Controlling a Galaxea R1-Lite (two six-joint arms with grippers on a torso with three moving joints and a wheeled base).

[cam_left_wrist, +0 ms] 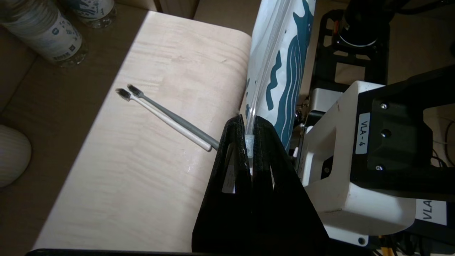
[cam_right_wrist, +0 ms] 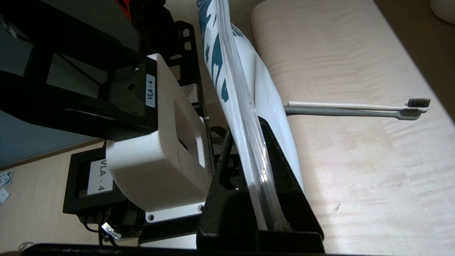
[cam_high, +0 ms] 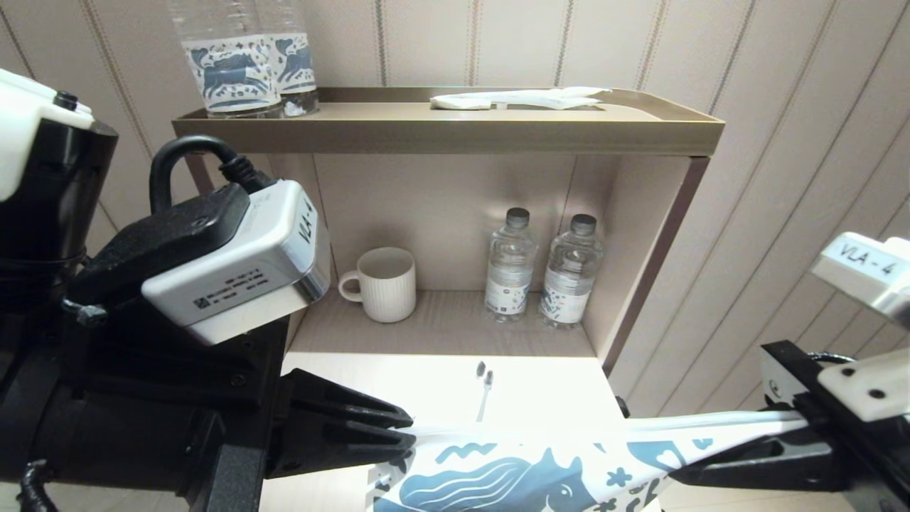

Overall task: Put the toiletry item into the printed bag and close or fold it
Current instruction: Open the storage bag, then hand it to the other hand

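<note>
The printed bag [cam_high: 526, 476] is a white pouch with a dark blue horse, stretched tight above the table's front edge. My left gripper [cam_high: 407, 429] is shut on its left end, with the zip strip pinched between the black fingers [cam_left_wrist: 250, 121]. My right gripper [cam_high: 679, 471] is shut on the other end [cam_right_wrist: 247, 128]. The bag's sides [cam_left_wrist: 284, 71] [cam_right_wrist: 220, 53] hang edge-on from the strip. Two toothbrushes lie on the pale table [cam_high: 426, 384] just behind the bag. Both wrist views show a white one [cam_left_wrist: 167, 122] [cam_right_wrist: 348, 105] and a grey one [cam_left_wrist: 177, 119] [cam_right_wrist: 341, 112] side by side.
In the niche behind the table stand a ribbed white cup [cam_high: 384, 284] and two small water bottles [cam_high: 510, 267] [cam_high: 572, 274]. The top shelf holds two horse-labelled bottles [cam_high: 234, 64] and a white wrapped packet [cam_high: 519, 98]. The shelf's side wall [cam_high: 661, 249] borders the right.
</note>
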